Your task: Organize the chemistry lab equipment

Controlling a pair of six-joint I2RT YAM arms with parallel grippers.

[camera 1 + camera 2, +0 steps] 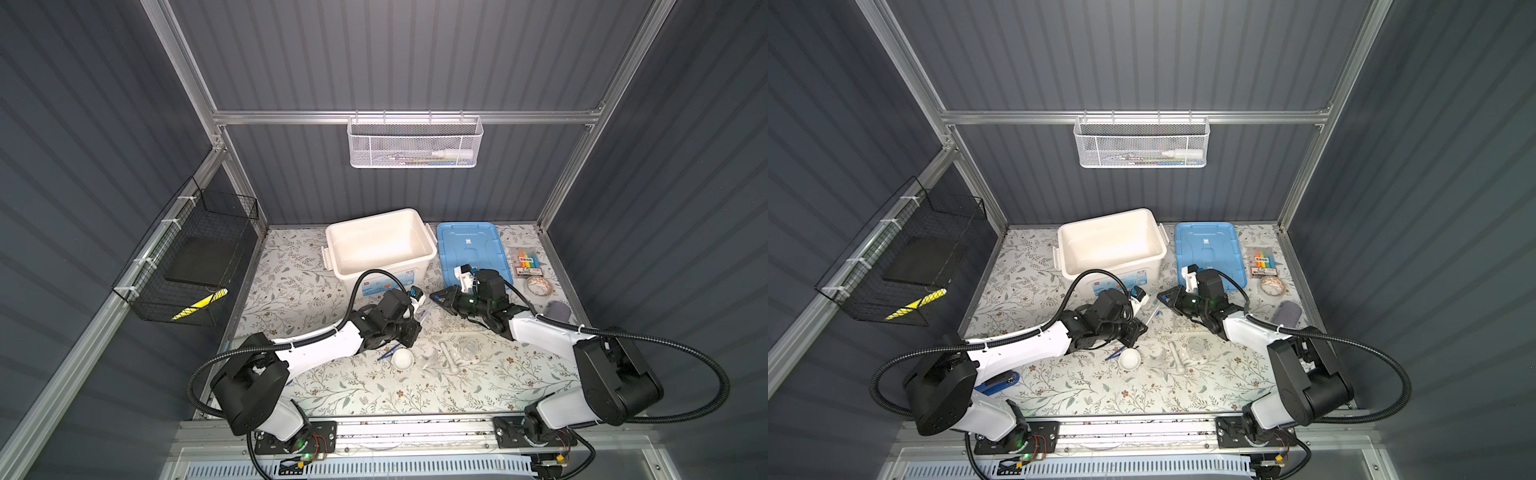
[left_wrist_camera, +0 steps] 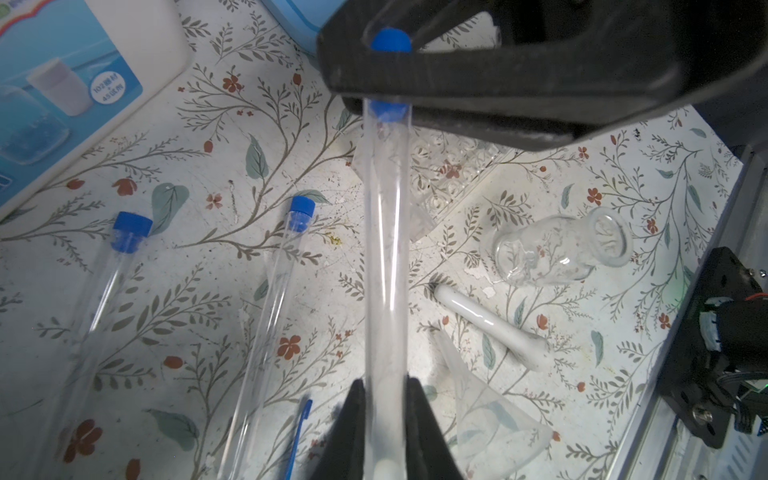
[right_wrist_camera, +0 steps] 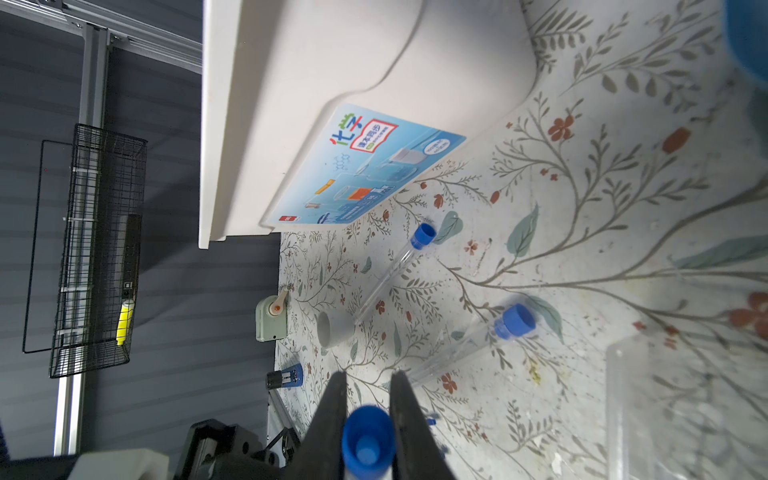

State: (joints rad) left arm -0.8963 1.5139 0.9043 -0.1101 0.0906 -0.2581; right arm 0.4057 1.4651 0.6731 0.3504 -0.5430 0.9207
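Note:
A clear blue-capped test tube (image 2: 384, 249) hangs above the table between both grippers. My left gripper (image 2: 384, 382) is shut on its lower end. My right gripper (image 3: 369, 376) is shut on its blue cap (image 3: 368, 440). In both top views the two grippers (image 1: 415, 328) (image 1: 434, 297) meet just in front of the white bin. Two more capped tubes (image 2: 124, 266) (image 2: 286, 266) lie on the table. A white pestle (image 2: 490, 320), a small glass bottle (image 2: 557, 249), a clear funnel (image 2: 490, 415), a clear tube rack (image 2: 453, 174), blue tweezers (image 2: 299, 432) and a white dish (image 1: 403, 358) lie nearby.
The open white bin (image 1: 332, 249) stands at the back, its blue lid (image 1: 469, 241) beside it. A marker pack (image 1: 528, 262), a tape roll (image 1: 538, 286) and a grey cloth (image 1: 557, 309) sit at the right edge. A white cup (image 3: 334, 328) lies on the left.

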